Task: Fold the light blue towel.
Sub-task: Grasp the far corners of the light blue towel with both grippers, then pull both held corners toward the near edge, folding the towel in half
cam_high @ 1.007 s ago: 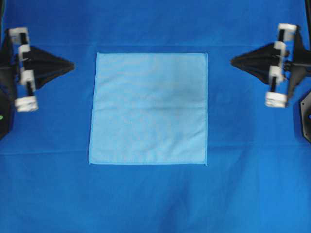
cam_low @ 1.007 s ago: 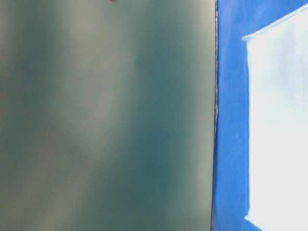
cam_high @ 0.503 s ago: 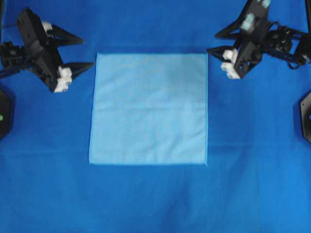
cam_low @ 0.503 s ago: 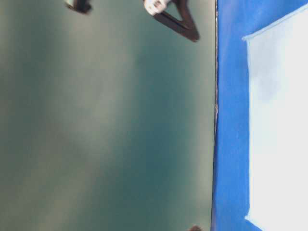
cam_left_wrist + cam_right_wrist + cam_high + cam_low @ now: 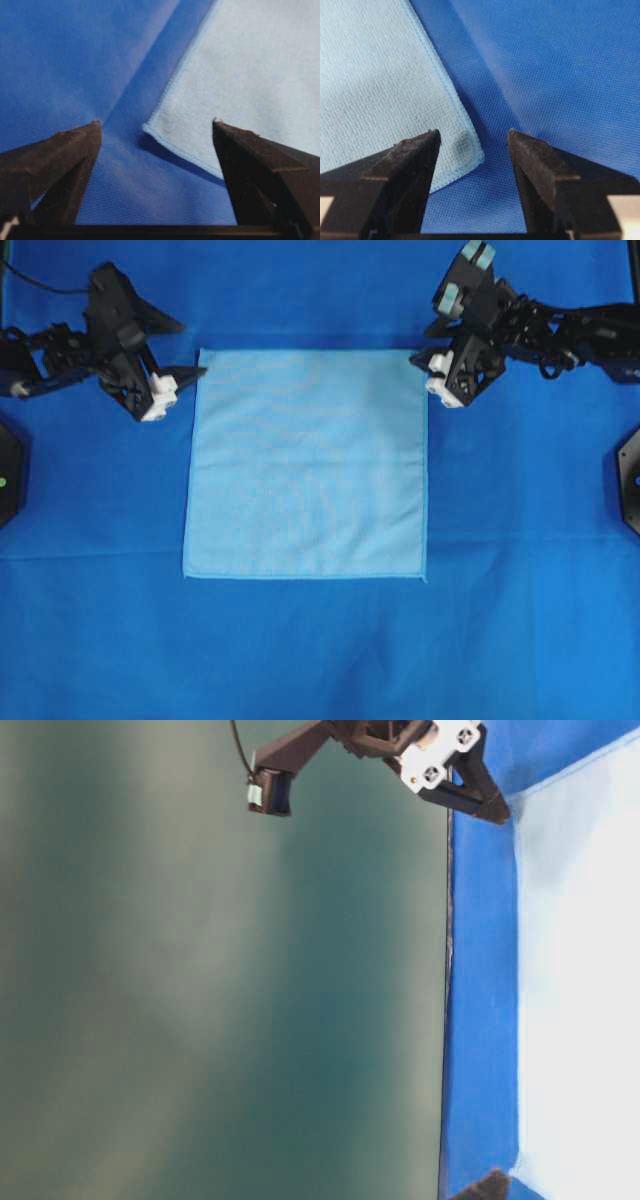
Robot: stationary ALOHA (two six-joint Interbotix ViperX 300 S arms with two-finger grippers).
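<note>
The light blue towel (image 5: 305, 465) lies flat and square on the table. My left gripper (image 5: 192, 350) is open at the towel's far left corner. In the left wrist view the corner of the towel (image 5: 250, 75) lies between the spread fingers of the left gripper (image 5: 155, 122), without touching them. My right gripper (image 5: 420, 346) is open at the far right corner. In the right wrist view that corner of the towel (image 5: 380, 75) lies between the fingers of the right gripper (image 5: 474, 132). The towel also shows in the table-level view (image 5: 580, 1000).
The dark royal-blue table covering (image 5: 320, 640) spreads on all sides of the towel, with faint creases. Black fixtures sit at the left edge (image 5: 8, 470) and the right edge (image 5: 630, 480). A grey-green wall (image 5: 200, 970) fills most of the table-level view.
Both arms have swung in from the table's sides to the towel's two far corners, turning their open fingers toward them. The towel has not moved.
</note>
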